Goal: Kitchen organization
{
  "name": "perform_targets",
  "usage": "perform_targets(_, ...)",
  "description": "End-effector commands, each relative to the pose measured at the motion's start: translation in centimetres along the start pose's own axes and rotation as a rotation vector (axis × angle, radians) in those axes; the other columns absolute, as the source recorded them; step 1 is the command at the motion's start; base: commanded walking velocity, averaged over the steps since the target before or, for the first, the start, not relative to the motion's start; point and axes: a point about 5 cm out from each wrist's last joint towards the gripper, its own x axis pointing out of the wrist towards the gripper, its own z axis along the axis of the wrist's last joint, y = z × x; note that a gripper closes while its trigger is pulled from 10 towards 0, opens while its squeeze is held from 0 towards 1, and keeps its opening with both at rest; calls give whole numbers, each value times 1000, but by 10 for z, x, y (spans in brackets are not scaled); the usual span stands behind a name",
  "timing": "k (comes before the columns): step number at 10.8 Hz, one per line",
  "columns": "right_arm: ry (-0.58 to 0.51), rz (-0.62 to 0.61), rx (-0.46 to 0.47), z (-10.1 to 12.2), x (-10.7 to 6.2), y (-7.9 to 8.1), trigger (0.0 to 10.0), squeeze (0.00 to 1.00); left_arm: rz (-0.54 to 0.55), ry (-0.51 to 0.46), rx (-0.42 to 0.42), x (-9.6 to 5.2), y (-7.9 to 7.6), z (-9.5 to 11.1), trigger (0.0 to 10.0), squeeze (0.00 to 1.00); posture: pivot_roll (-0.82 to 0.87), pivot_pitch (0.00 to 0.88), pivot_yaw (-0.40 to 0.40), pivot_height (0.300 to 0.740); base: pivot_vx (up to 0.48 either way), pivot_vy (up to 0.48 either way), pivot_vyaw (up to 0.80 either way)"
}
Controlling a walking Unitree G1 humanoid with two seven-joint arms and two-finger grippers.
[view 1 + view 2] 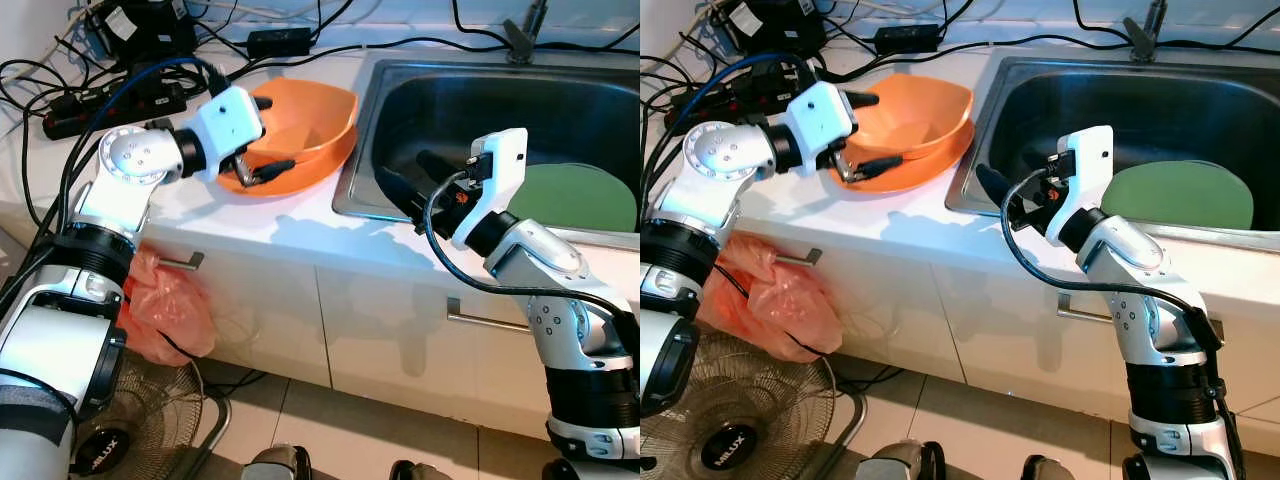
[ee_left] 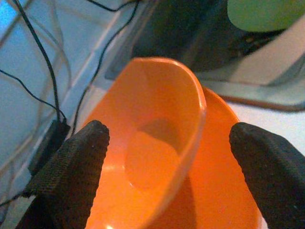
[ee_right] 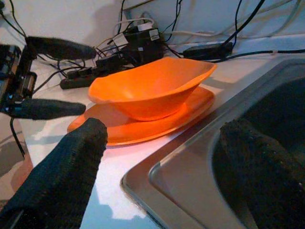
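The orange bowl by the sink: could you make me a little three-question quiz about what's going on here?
1. True or false: the orange bowl sits on an orange plate.
2. Which gripper is at the bowl?
A. left gripper
B. right gripper
3. Fill in: the green plate lies in the ____.

Key: 1 true; 2 A, its fingers open around the bowl's rim; 3 sink.

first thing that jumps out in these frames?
The orange bowl sitting on an orange plate on the white counter, just left of the steel sink. The left gripper is open at the bowl's near rim, one finger above it and one below. A green plate lies in the sink, and the right gripper is open over the sink's front edge.
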Motion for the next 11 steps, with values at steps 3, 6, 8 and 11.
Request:
perform_targets(3,-8,0,-2,2,2,3,10000,0,-21,99,23,-2,1,-13,10000,0,111,114,121,740,0,0,0)
perform_targets(6,-10,-16,5,2,-3,5,10000,0,86,139,31,2,14,-11,10000,0,100,141,125,740,0,0,0)
perform_targets(8,-17,-32,16,2,-5,6,10000,0,131,155,45,7,17,-7,10000,0,92,157,126,740,0,0,0)
perform_targets(11,-37,-59,28,7,-6,7,10000,0,87,174,39,23,8,-4,10000,0,70,180,129,740,0,0,0)
